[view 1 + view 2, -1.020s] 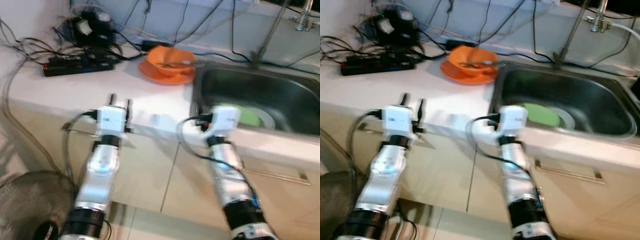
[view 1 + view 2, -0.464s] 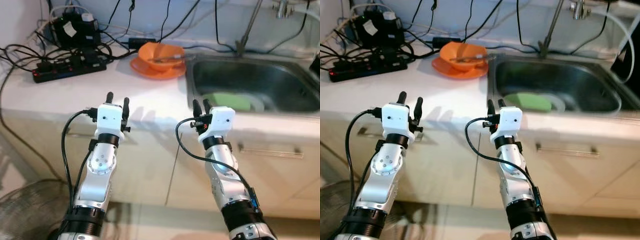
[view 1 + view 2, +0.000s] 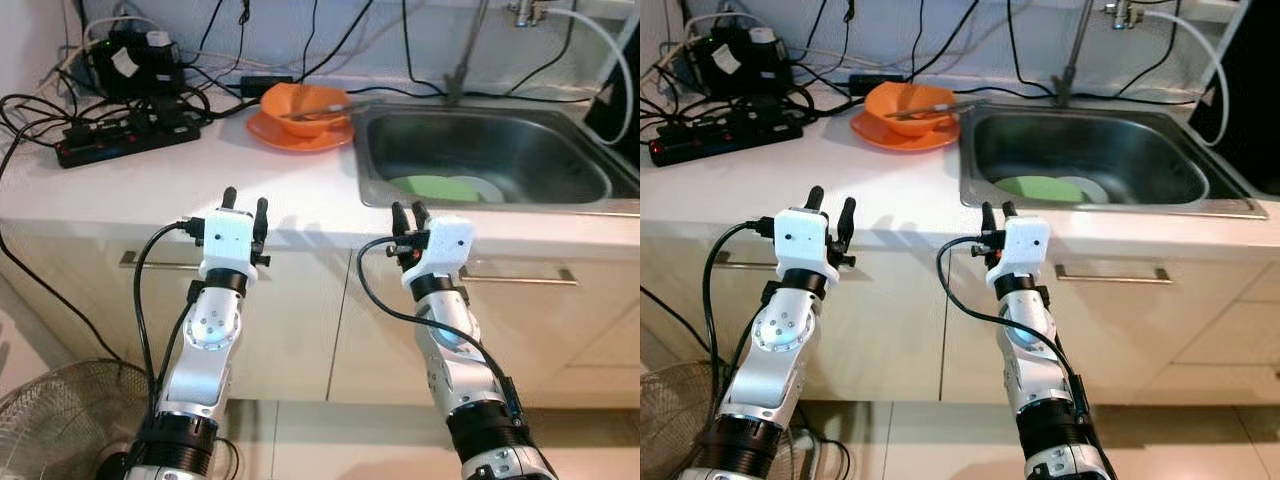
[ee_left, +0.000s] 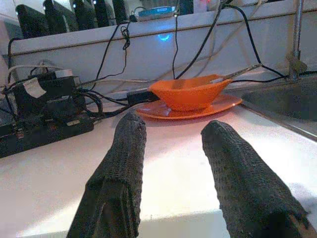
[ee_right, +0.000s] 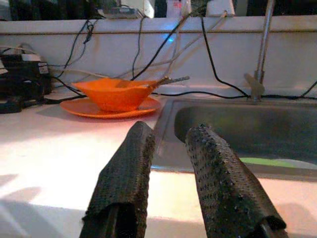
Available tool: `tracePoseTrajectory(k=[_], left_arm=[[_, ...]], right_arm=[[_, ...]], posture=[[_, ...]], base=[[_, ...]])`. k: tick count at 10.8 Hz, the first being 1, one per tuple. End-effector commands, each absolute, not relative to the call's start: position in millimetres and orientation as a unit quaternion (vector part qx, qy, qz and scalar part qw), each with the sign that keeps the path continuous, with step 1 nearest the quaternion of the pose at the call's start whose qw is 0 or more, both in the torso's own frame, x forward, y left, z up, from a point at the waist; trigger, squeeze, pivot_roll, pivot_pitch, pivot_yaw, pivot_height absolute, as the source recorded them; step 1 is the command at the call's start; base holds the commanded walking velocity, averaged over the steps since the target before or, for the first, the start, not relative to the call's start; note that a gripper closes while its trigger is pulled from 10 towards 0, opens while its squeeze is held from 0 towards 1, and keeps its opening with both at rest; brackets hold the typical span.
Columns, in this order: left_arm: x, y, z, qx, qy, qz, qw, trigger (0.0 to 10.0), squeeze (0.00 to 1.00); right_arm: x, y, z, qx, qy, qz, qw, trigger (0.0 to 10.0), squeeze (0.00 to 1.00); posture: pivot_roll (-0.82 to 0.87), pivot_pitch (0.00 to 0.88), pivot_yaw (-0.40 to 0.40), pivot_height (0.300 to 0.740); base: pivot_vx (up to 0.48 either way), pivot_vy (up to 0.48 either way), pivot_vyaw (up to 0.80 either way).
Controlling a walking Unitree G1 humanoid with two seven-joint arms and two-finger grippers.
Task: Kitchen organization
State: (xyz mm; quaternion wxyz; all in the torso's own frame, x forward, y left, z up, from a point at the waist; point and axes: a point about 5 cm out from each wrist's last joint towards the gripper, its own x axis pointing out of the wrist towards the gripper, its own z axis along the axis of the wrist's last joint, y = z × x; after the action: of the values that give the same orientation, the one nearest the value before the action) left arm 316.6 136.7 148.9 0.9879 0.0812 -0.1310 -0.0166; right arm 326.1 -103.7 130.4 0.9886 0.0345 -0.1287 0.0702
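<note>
An orange bowl (image 3: 305, 102) with a metal utensil lying across it sits on an orange plate (image 3: 290, 133) at the back of the white counter (image 3: 140, 185). Just right of it is the steel sink (image 3: 500, 150), where a green plate (image 3: 432, 186) lies on a white one (image 3: 487, 189). My left gripper (image 3: 245, 201) is raised in front of the counter's edge, open and empty. My right gripper (image 3: 407, 212) is level with it near the sink's front left corner, its fingers slightly apart and empty. The left wrist view looks along the fingers (image 4: 124, 148) toward the bowl (image 4: 190, 91).
A black power strip (image 3: 125, 135) and a tangle of cables (image 3: 130, 65) fill the counter's back left corner. The faucet (image 3: 468, 45) stands behind the sink. Cabinet doors with bar handles (image 3: 520, 271) are below the counter. A floor fan (image 3: 60, 420) stands at lower left.
The whole picture has shifted and sharpened: the camera has drawn back from the counter. Both arms keep the same raised pose, and nothing on the counter has moved.
</note>
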Motion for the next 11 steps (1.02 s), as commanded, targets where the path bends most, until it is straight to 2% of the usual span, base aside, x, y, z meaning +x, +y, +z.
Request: tracePoseTrajectory(k=[1,2,6,8,11], left_arm=[[318.7,137.0,157.0,0.076,-0.143,-0.011,0.987,10.0,0.00],[318.8,136.5,156.9,0.075,-0.142,-0.012,0.987,10.0,0.00],[318.0,135.5,154.1,0.074,-0.135,-0.019,0.988,10.0,0.00],[317.8,133.5,153.5,0.074,-0.134,-0.029,0.988,10.0,0.00],[315.2,124.7,151.1,0.067,-0.134,-0.056,0.987,10.0,0.00]], right_arm=[[327.6,-101.9,135.7,0.025,-0.139,0.081,0.987,10.0,0.00],[327.9,-101.6,136.0,0.025,-0.139,0.083,0.987,10.0,0.00],[329.4,-105.3,133.6,0.041,-0.127,0.069,0.989,10.0,0.00],[330.9,-106.0,133.0,0.047,-0.122,0.064,0.989,10.0,0.00],[330.1,-105.9,133.2,0.041,-0.126,0.067,0.989,10.0,0.00]], posture=[[0.22,0.000,-0.019,0.740],[0.23,0.000,-0.021,0.740],[0.22,0.000,-0.019,0.740],[0.23,0.000,-0.022,0.740],[0.23,0.000,-0.025,0.740]], base=[[0.446,0.000,0.66],[0.450,0.000,0.61],[0.448,0.000,0.00],[0.448,0.000,-0.80],[0.000,0.000,0.00]])
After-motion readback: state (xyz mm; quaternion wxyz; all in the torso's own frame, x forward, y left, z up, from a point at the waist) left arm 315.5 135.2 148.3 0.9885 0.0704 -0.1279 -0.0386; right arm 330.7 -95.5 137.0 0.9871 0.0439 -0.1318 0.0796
